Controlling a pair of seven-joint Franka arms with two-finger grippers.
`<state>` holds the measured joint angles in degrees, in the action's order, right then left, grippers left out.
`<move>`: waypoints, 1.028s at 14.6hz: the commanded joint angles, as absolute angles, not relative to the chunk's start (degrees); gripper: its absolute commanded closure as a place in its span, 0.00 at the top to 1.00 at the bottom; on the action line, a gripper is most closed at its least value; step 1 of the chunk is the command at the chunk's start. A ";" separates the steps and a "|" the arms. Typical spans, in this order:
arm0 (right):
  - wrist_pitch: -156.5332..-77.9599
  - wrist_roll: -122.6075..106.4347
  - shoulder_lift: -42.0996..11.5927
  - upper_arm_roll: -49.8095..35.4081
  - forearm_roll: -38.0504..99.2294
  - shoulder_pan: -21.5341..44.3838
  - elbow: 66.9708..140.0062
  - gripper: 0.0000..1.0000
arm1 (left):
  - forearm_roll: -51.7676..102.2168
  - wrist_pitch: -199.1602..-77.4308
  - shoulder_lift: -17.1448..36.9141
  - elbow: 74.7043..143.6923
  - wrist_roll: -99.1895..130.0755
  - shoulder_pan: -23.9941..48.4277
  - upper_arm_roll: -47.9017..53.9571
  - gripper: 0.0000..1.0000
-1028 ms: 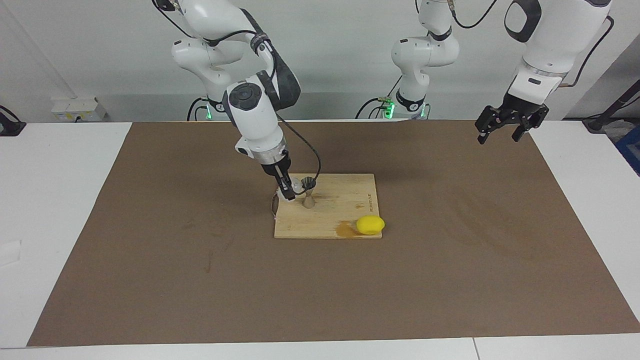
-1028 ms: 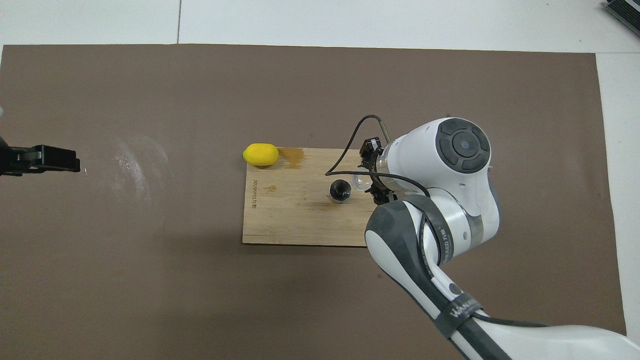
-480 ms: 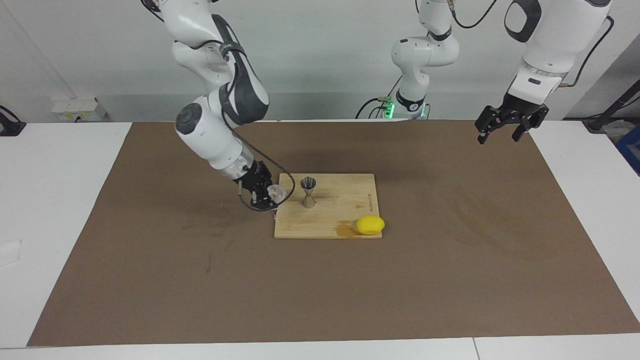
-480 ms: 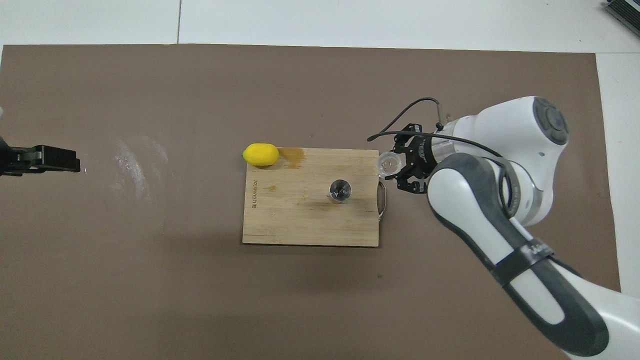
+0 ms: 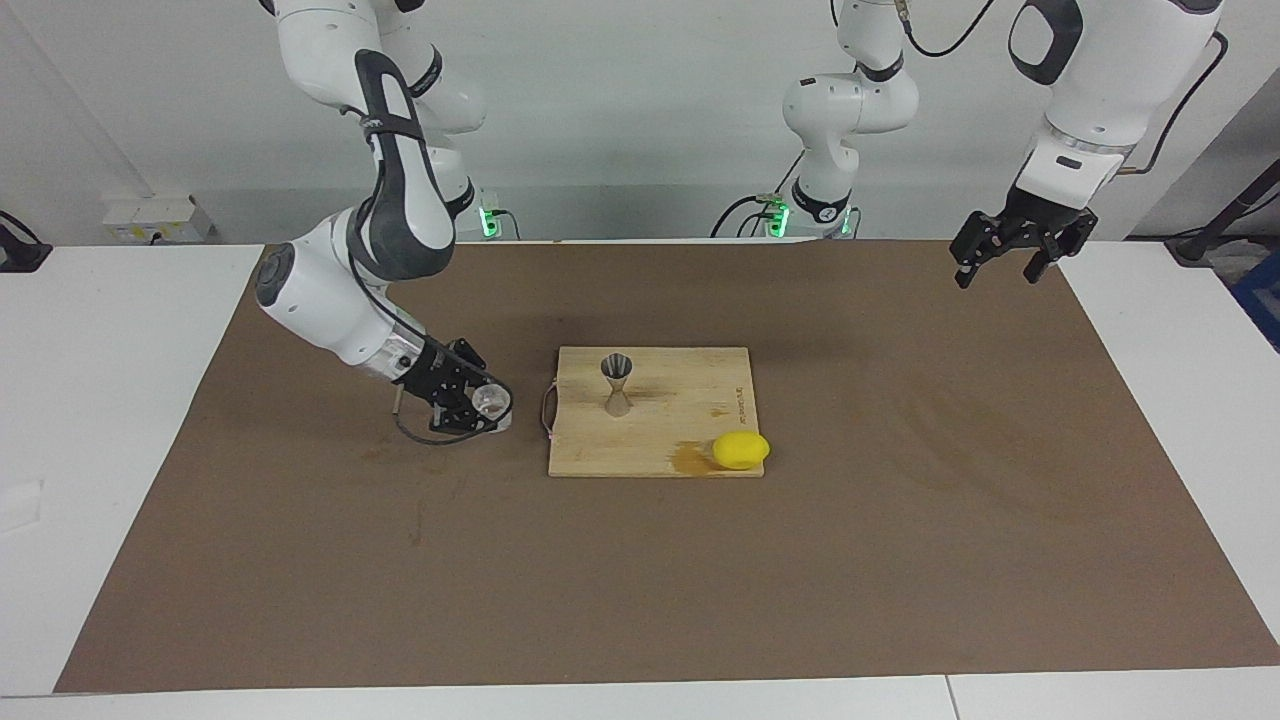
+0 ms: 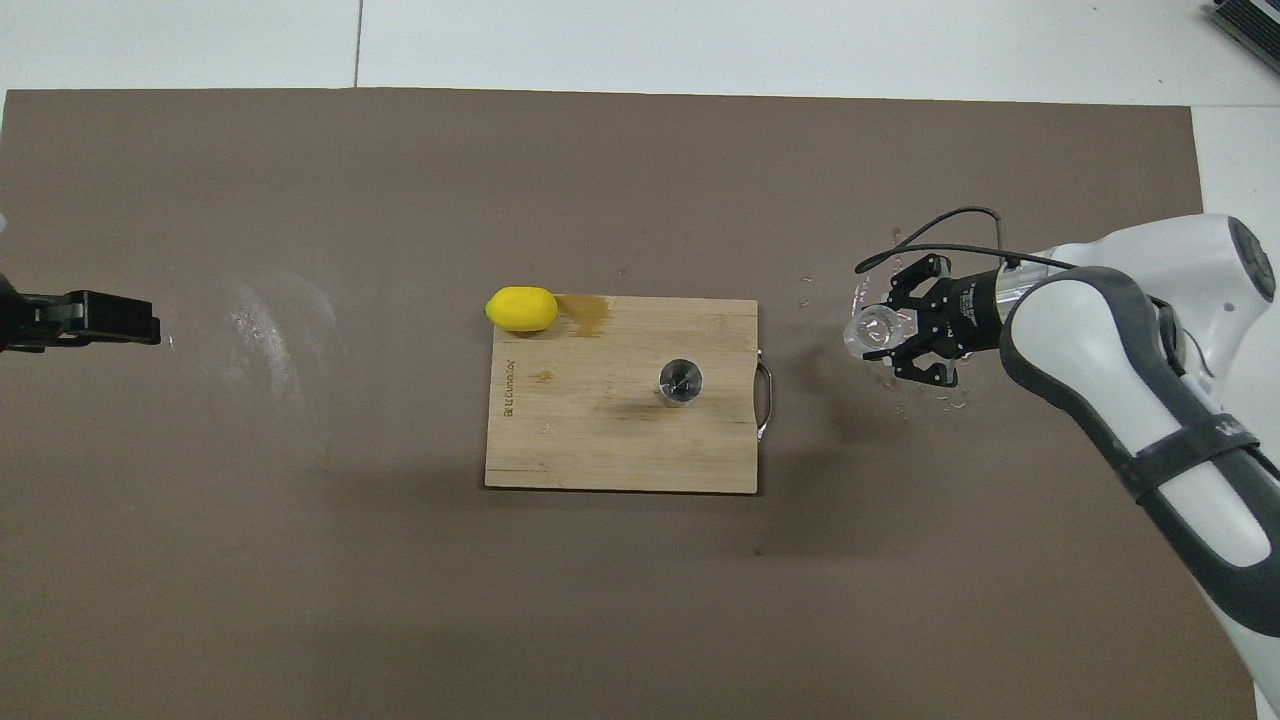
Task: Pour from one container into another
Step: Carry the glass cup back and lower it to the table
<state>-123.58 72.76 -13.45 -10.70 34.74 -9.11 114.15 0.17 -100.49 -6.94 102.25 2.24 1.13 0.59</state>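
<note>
While the right gripper (image 5: 478,405) clamped the tumbler (image 5: 489,402) low over the brown mat (image 5: 900,520), just off the cutting board's (image 5: 680,420) handle end toward the right arm's end of the table, the glass was held near upright. Its mouth faced up, long axis near upright rather than level. My read: held off the board so it can be set down clear of the jigger (image 5: 617,384).

Jigger stood upright on the board, axis vertical, open cone up, placed mid-board where a pour could reach it. Contents not visible.

Lemon (image 5: 741,450) sat at a board corner, farther from the robots.

Left gripper (image 5: 1008,259) waited with jaws apart, empty, over the mat's edge at its own end.
</note>
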 commanded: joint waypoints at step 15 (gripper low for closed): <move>-117.42 47.81 -18.98 -11.43 36.56 -24.70 115.93 0.08 | -0.79 -100.28 -8.70 103.89 2.72 1.23 0.62 1.00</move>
<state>-119.06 50.12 -18.46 -10.70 34.80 -23.52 116.91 0.17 -100.49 -6.94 102.25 2.24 1.13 0.59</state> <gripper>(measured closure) 0.498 0.000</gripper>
